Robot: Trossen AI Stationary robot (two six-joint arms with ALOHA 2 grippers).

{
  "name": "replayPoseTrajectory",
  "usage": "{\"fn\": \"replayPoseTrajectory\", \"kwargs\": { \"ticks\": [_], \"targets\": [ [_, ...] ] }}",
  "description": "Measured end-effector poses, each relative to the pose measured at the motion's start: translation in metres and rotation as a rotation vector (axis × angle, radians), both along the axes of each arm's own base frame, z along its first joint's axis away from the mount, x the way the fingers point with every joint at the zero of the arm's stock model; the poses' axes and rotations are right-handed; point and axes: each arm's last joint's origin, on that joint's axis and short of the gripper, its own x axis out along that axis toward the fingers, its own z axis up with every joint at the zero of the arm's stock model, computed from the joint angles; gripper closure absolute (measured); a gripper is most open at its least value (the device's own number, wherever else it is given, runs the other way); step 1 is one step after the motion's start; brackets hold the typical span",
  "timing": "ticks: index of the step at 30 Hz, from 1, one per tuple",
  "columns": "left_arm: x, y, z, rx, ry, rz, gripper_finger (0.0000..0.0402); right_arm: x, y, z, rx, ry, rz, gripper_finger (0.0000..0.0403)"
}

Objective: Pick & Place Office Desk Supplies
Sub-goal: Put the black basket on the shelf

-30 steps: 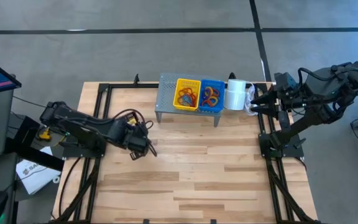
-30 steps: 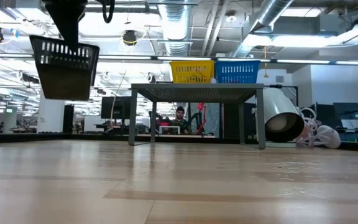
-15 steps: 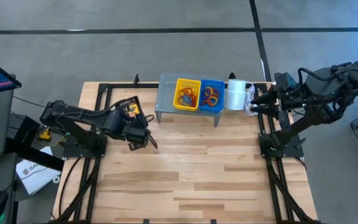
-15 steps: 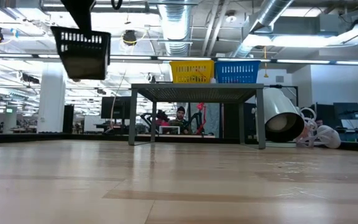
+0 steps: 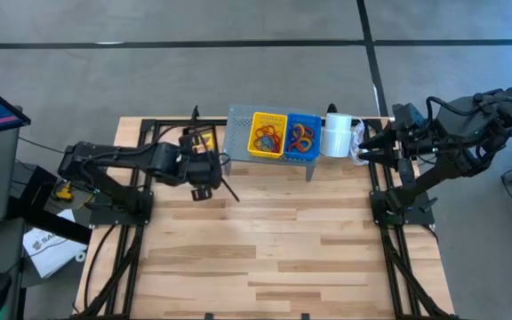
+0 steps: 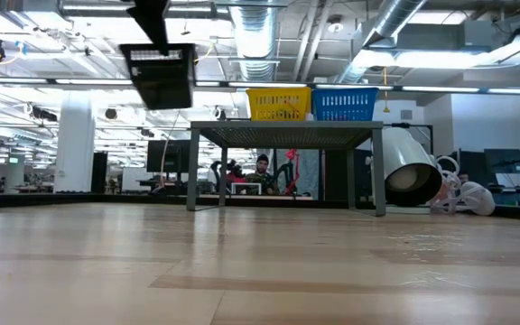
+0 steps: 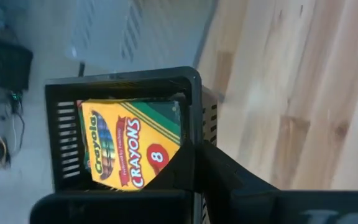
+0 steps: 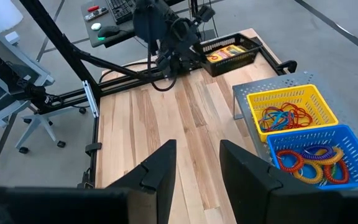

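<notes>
My left gripper (image 5: 201, 160) is shut on a black slotted basket (image 5: 197, 140) and holds it in the air left of the grey riser (image 5: 238, 124). A yellow-and-green crayon box (image 7: 132, 149) lies inside the basket (image 7: 129, 81). In the low view the basket (image 6: 161, 74) floats high above the table. On the riser stand a yellow basket (image 5: 268, 133) and a blue basket (image 5: 302, 135), both holding coloured rubber-band loops (image 8: 284, 115). My right gripper (image 5: 363, 147) waits open at the table's far right edge, beside the white roll (image 5: 336, 135). My left gripper holds the black basket by one side wall (image 7: 194, 134), at its rim. A dark finger (image 7: 197, 171) lies over that wall and hides the place of contact. The basket is lifted clear of the table and sits about level, with the crayon box in it.
The white roll (image 6: 411, 176) lies on its side right of the riser (image 6: 283, 134), with white cord beside it. Black frame rails run along the table's left and right sides. Bare wooden table (image 5: 274, 240) stretches toward the near edge. A person sits far behind the table.
My left gripper has carried the black basket toward the table's far edge and to the right, closer to the riser, and slightly up. The wrist has turned, so the basket now shows beyond the arm in the high view. The basket has stayed clear of the table throughout.
</notes>
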Motion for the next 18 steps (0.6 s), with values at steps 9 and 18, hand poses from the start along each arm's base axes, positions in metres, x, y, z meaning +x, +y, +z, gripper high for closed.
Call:
{"fn": "replayPoseTrajectory", "kwargs": {
  "ticks": [9,18],
  "targets": [
    [0.019,0.027,0.002,0.070,-0.027,-0.085,0.0401,0.000,0.000,0.000,0.027,-0.002,-0.016,0.0282],
    [0.046,0.042,-0.016,0.106,0.051,-0.171,0.0400,0.000,0.000,0.000,0.045,-0.004,-0.026,0.0282]
  ]
}}
